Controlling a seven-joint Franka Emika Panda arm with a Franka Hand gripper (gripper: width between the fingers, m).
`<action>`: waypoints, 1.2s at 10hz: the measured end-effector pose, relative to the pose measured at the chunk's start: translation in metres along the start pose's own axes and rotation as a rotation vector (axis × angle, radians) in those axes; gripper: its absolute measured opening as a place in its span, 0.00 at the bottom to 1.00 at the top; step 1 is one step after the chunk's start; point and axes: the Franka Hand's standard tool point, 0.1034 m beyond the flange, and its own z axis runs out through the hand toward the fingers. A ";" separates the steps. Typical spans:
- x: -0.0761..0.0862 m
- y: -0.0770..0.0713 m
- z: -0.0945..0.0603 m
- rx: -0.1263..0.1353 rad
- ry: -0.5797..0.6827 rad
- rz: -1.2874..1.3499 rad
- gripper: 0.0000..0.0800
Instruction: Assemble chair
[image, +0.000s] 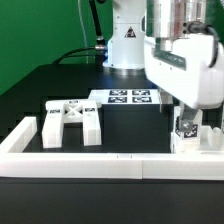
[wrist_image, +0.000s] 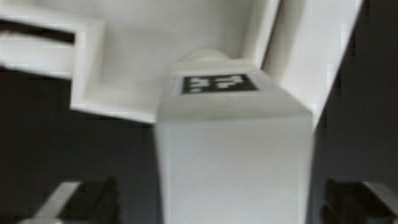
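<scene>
My gripper (image: 187, 122) hangs low at the exterior view's right, just inside the white border wall. Between its fingers stands a white chair leg (wrist_image: 222, 150) with a black-and-white tag (wrist_image: 217, 83) on its end. The fingers (wrist_image: 63, 205) sit on either side of the leg with a dark gap on each side, so the gripper (wrist_image: 210, 208) is open and not touching it. The leg's tag (image: 186, 128) also shows below the hand. Another white chair part (image: 209, 136) stands close beside it. A cross-braced chair frame (image: 70, 120) lies at the exterior view's left.
The long white border wall (image: 100, 163) runs along the table's front and turns up at the left end (image: 22, 135). The marker board (image: 128, 97) lies flat behind the middle. The robot's base (image: 125, 45) stands at the back.
</scene>
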 end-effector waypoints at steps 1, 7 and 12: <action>-0.001 -0.001 -0.001 0.002 0.000 -0.032 0.77; -0.002 -0.001 0.000 0.003 0.004 -0.589 0.81; -0.004 -0.004 -0.002 0.001 0.012 -0.895 0.81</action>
